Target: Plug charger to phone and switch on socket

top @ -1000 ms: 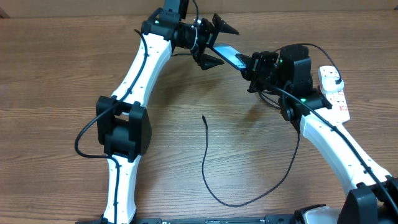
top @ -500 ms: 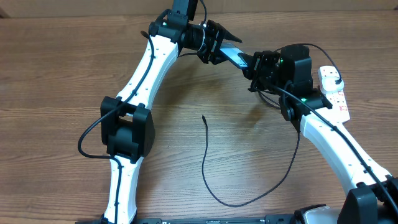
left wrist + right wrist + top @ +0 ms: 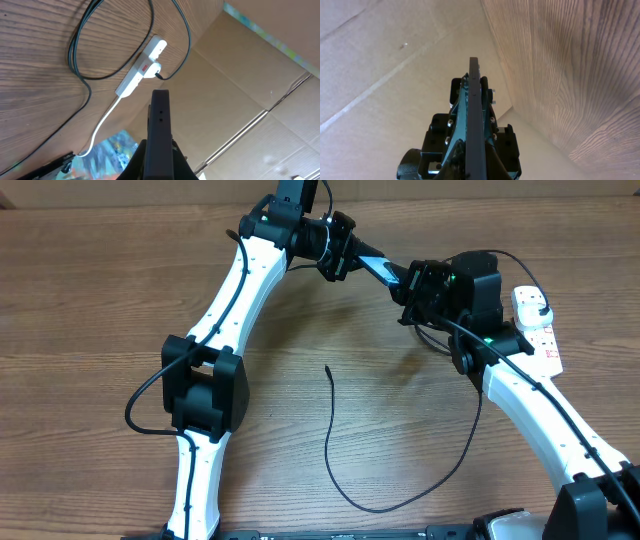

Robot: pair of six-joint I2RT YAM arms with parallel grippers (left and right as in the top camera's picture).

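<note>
Left end effector (image 3: 345,258): fingers pressed together on one short end of a slim rectangular phone (image 3: 380,270) with a light blue screen. From the left wrist the phone (image 3: 160,125) is seen edge-on as a thin black slab, clamped at its base.

Right end effector (image 3: 408,280): pinched on the opposite end. The phone (image 3: 474,110) is again seen edge-on from the right wrist.

The phone is held above the brown wood-grain worktop (image 3: 100,330), bridged between both end effectors, at about 1 o'clock from the worktop centre.

A long thin black charger cable (image 3: 330,430) is laid loose on the worktop. Its small connector tip (image 3: 328,368) is left free near the centre, at 7 o'clock from the phone and well apart from it. The cable is run toward 6 o'clock, curved, then carried up toward 2 o'clock.

A white elongated power strip (image 3: 545,345) with red markings is noted at 3 o'clock, with a white plug (image 3: 538,305) seated in it. The power strip (image 3: 141,72) and its white cord (image 3: 105,122) are also seen from the left wrist. Switch position cannot be told.
</note>
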